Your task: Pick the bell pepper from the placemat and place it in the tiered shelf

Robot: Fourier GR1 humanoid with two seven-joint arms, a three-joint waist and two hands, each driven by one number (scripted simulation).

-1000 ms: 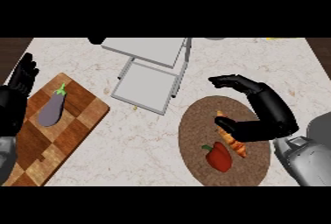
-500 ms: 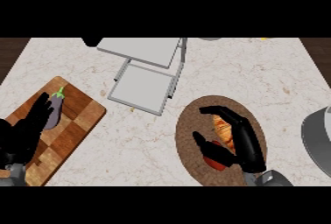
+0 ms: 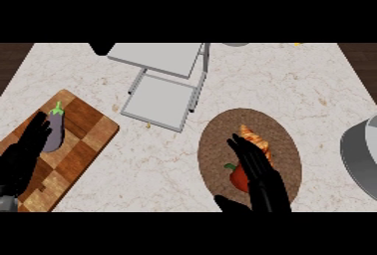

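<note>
Counts, relative to the placemat: 1 bell pepper on it, 1 croissant on it. Left of it: 1 cutting board with 1 eggplant. Up-left: 1 tiered shelf, 2 tiers. Right: 1 grey pot, cut off. 2 hands: right hand over it, left hand far left.
</note>
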